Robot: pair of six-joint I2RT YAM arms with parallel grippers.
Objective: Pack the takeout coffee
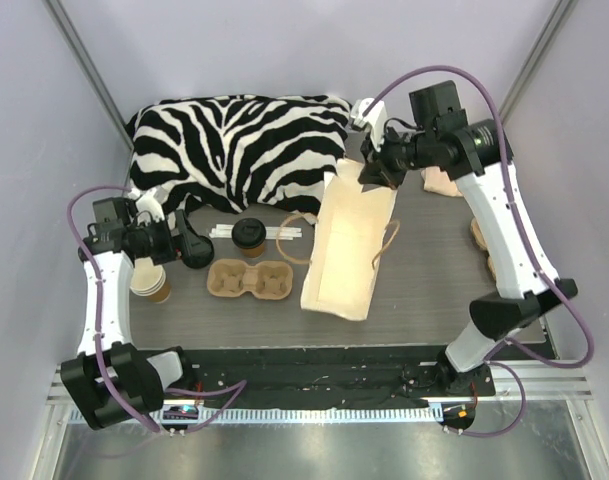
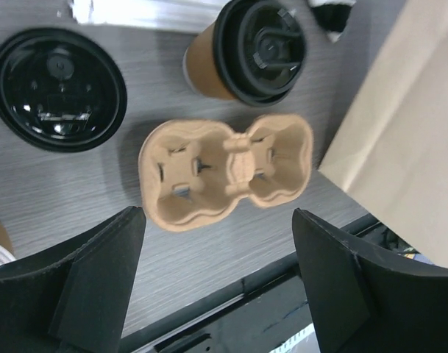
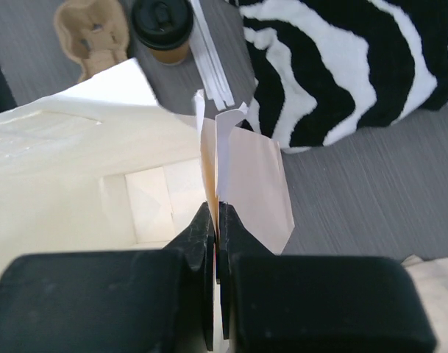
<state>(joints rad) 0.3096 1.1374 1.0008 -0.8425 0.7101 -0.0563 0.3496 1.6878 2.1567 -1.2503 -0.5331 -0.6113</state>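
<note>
Paper bag [image 3: 62, 162] rim pinched by right end effector [image 3: 218, 220]; left end effector [image 2: 216, 217] gapes above carrier [image 2: 227, 165]

No legible text, brand, number or sign in any view. The flat black lid [image 2: 58, 88] on the surface shows raised moulded marks around its centre, too blurred and glossy to read. The black top of the takeout coffee [image 2: 242, 51] carries similar embossed relief, not decipherable. The visible faces of the paper bag [image 1: 349, 250] and the pulp cup carrier [image 2: 227, 169] are plain, with no readable print.
</note>
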